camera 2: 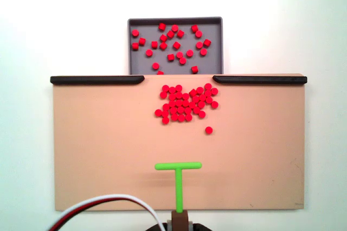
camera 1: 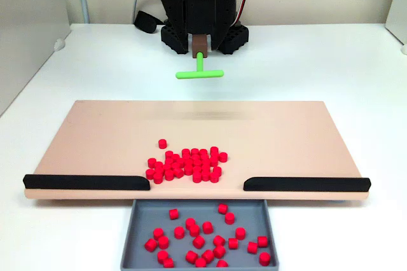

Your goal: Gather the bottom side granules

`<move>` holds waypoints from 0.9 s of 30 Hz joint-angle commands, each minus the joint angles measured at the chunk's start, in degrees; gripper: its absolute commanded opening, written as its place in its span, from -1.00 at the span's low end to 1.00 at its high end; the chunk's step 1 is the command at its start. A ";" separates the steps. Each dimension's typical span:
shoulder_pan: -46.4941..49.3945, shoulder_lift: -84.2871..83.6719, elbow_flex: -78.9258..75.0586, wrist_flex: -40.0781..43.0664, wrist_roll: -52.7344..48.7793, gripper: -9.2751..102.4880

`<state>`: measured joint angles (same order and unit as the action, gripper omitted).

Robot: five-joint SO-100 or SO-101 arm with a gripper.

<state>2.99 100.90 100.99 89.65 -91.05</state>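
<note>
One fixed view is set low in front, facing the black robot arm [camera 1: 200,4] across the tan flat board [camera 1: 95,137]. The other is aimed straight down from above. The board is shared by both.

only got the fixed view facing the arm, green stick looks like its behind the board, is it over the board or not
Observer: Seen from above, the green T-shaped stick falls inside the board outline, its crossbar well short of the granules.
Operator: is the bar lined up with the patch
Observer: Roughly centred on it, but narrower than the patch. One loose granule lies just past the bar's right end in that view.
Operator: my view cuts the tray off, is its outer end closed
Observer: Yes, the grey tray has a wall along its outer end, with loose red pieces spread inside.
</note>
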 commanded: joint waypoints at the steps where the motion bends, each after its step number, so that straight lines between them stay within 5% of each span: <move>1: 0.53 0.26 -2.02 0.09 -0.53 -0.81; 13: 3.69 -1.85 -0.70 -0.09 -5.19 -0.80; 27: 7.38 -0.70 8.09 -13.97 -5.54 -0.84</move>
<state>9.84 98.53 108.28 78.31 -96.94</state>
